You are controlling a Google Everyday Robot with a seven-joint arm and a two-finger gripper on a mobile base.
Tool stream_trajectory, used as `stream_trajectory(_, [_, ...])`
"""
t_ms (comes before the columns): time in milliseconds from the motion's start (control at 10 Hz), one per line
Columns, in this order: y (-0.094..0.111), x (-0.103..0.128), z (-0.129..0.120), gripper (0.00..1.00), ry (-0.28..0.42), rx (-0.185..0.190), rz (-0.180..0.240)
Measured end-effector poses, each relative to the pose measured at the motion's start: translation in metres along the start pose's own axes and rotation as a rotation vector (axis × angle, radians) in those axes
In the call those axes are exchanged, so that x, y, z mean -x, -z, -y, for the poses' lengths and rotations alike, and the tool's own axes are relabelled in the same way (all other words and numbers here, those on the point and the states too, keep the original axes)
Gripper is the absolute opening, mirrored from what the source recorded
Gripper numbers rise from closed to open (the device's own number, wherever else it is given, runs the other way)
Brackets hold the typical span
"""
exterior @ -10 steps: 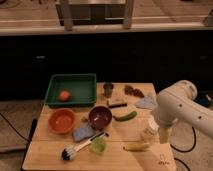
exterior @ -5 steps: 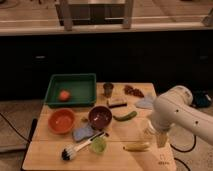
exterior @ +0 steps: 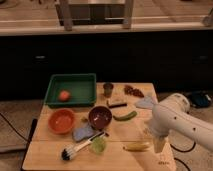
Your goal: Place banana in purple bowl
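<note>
The banana (exterior: 136, 147) is small and yellow and lies flat near the front edge of the wooden table, right of centre. The purple bowl (exterior: 100, 117) stands upright in the middle of the table, left of and behind the banana, with nothing showing inside it. My white arm comes in from the right. Its gripper (exterior: 159, 144) points down just to the right of the banana, a little above the table. It is open and holds nothing.
A green tray (exterior: 72, 82) holding an orange fruit (exterior: 63, 95) sits at the back left. An orange bowl (exterior: 62, 121) stands left of the purple one. A green vegetable (exterior: 125, 116), a small cup (exterior: 108, 89), a brush (exterior: 80, 147) and a grey cloth (exterior: 82, 133) lie around.
My arm has come down and slightly left, which brings the gripper closer to the banana. Nothing on the table has moved.
</note>
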Motion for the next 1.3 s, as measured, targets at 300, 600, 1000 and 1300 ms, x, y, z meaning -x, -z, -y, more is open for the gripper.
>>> stream_trajectory(300, [-0.017,0.002,-0.003,0.80,0.001,0.002,0.023])
stream_trajectory(600, [-0.030,0.006,-0.008,0.80,0.005,0.004,0.042])
stream_trajectory(1000, [-0.040,0.017,-0.008,0.80,0.010,0.004,0.061])
stream_trajectory(1300, [-0.049,0.024,-0.009,0.80,0.010,0.003,0.076])
